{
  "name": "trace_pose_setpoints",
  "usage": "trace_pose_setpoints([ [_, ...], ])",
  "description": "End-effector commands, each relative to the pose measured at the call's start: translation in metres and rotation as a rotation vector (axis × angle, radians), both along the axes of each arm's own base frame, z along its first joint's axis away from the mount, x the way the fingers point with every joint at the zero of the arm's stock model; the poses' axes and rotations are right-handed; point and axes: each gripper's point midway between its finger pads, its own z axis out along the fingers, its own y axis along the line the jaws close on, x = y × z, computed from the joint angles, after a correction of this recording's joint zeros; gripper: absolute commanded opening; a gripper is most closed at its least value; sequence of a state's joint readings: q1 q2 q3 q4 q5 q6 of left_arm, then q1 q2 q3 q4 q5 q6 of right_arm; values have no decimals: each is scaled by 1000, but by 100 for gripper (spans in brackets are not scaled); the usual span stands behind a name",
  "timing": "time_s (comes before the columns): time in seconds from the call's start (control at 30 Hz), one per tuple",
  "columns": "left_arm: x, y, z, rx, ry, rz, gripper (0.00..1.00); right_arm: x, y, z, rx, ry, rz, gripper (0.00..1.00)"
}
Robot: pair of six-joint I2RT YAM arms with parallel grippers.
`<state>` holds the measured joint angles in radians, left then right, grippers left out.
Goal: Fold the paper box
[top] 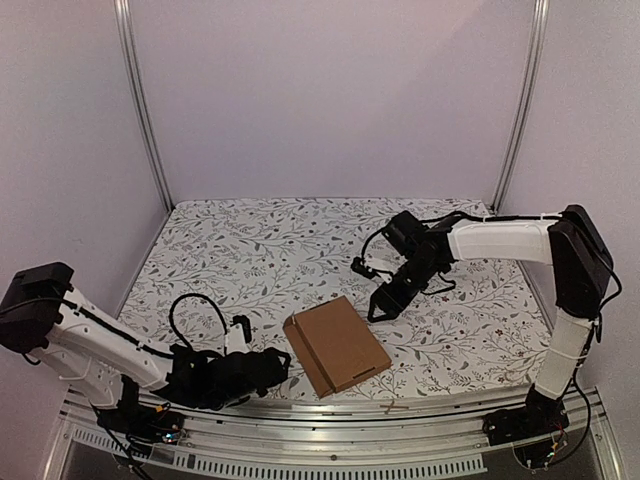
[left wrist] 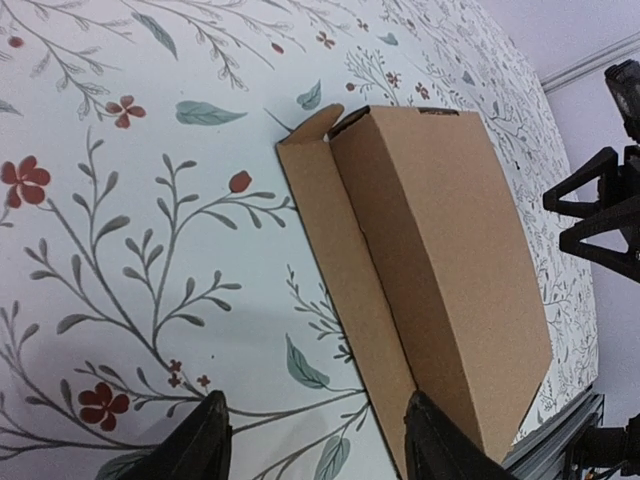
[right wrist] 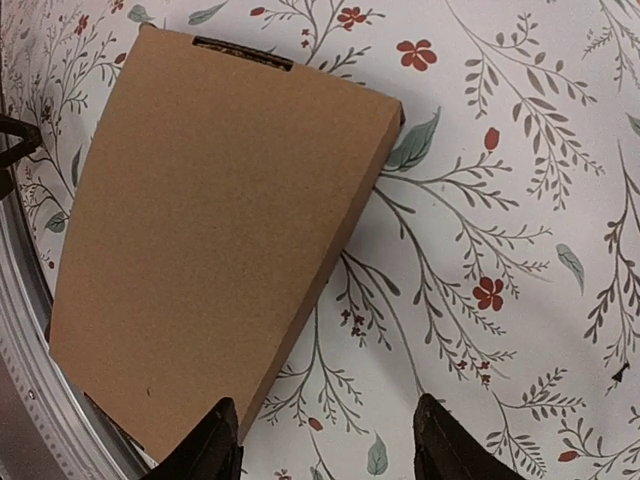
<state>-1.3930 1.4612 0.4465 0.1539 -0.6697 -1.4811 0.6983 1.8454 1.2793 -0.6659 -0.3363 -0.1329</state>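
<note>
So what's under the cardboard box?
The paper box lies flat on the flowery table cover. Only the cover around it shows; anything beneath the box is hidden by the cardboard.

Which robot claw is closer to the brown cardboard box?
Left, but only narrowly. The left gripper sits low, right beside the paper box's near-left edge. The right gripper hovers just off its far-right edge and seems higher up.

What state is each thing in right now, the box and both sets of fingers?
paper box: partly folded, long side flap still open, lying flat, one small tab raised at a corner, not gripped.
left gripper: fingers open, empty, close beside the box.
right gripper: fingers open, empty, apart from the box.
</note>
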Motion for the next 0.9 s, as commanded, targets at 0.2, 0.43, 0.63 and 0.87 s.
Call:
trace_pose_setpoints([
  [0.2,17,-22,-5,-9,16,-35,60,-25,12,-31,0,156,15,47],
  [0.43,19,-18,-13,-39,24,-15,60,-32,9,-48,-28,221,-1,36],
  [0.63,18,-15,-10,-63,11,-14,60,-15,-15,-58,-29,283,-120,31],
  [0.87,23,-48,5,-31,-51,-123,61,-6,-26,-53,-5,281,-147,31],
])
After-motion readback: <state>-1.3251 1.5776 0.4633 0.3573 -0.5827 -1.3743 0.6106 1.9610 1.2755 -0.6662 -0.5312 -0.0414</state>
